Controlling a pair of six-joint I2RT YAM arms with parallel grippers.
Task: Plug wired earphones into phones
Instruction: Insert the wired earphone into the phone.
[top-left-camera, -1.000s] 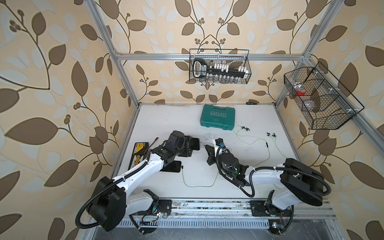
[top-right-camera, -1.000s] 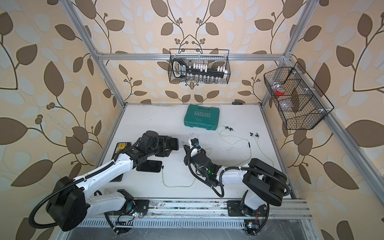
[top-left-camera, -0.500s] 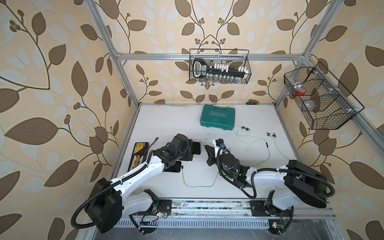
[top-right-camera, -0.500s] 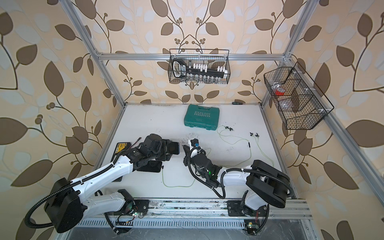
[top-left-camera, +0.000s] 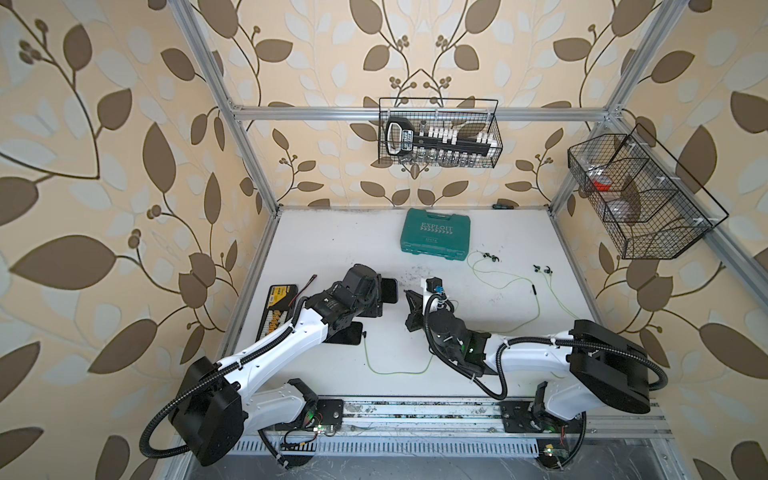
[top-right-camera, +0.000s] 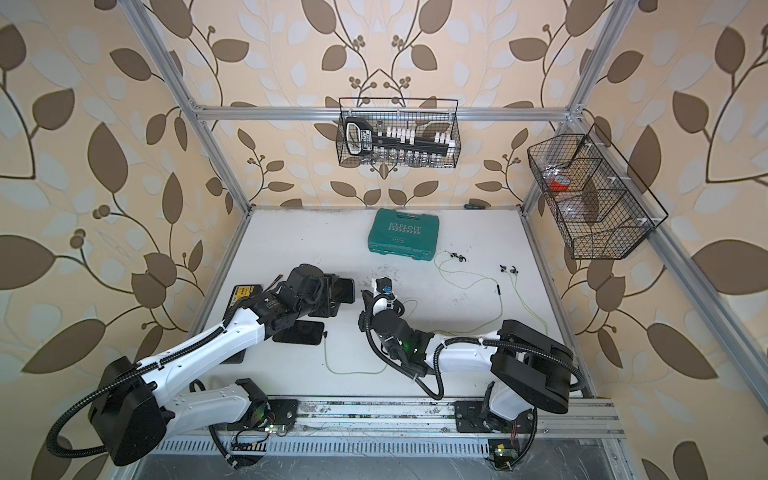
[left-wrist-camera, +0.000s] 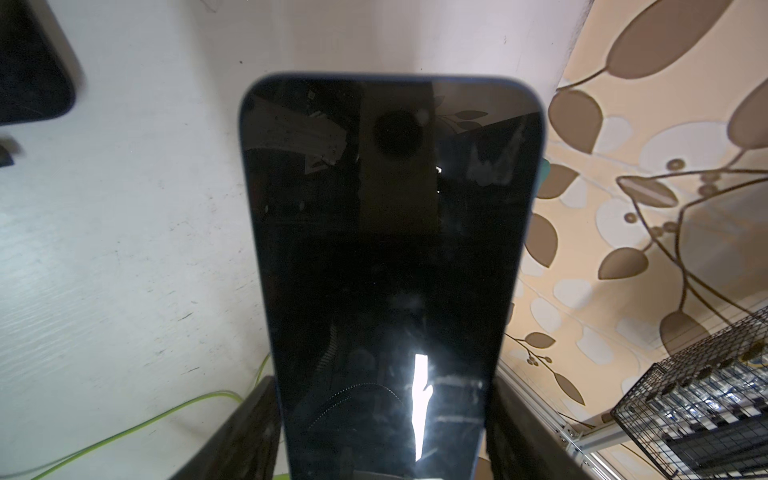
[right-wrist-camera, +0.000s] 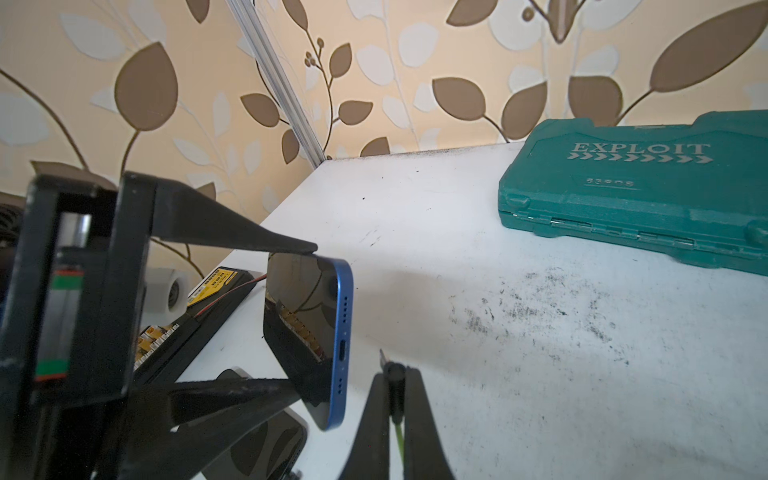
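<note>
Left gripper (right-wrist-camera: 305, 320) grasps a blue-edged phone (left-wrist-camera: 390, 249); right gripper (right-wrist-camera: 392, 386) is clenched on an earphone plug (right-wrist-camera: 395, 370).
Plug sits just beside the phone's port edge; second phone (top-left-camera: 345, 333) lies flat on the table (top-left-camera: 332, 249); teal toolbox (right-wrist-camera: 640, 195) reads "EXPLOIT".

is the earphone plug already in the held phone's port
No, the plug pinched in the right tool sits short of the port on the held phone.

- Flat black phone (left-wrist-camera: 386, 249): glossy glass face, mirror-like; smooth blue metal-looking edge.
- White bench top (right-wrist-camera: 540, 257): matt, scuffed, smudged black.
- Teal toolbox (right-wrist-camera: 644, 187): hard plastic, finely textured, matt.
- Thin yellow-green earphone cable (right-wrist-camera: 398, 436): smooth, rubbery-looking.
- Black wall basket (top-left-camera: 440, 133): thin metal wire.
</note>
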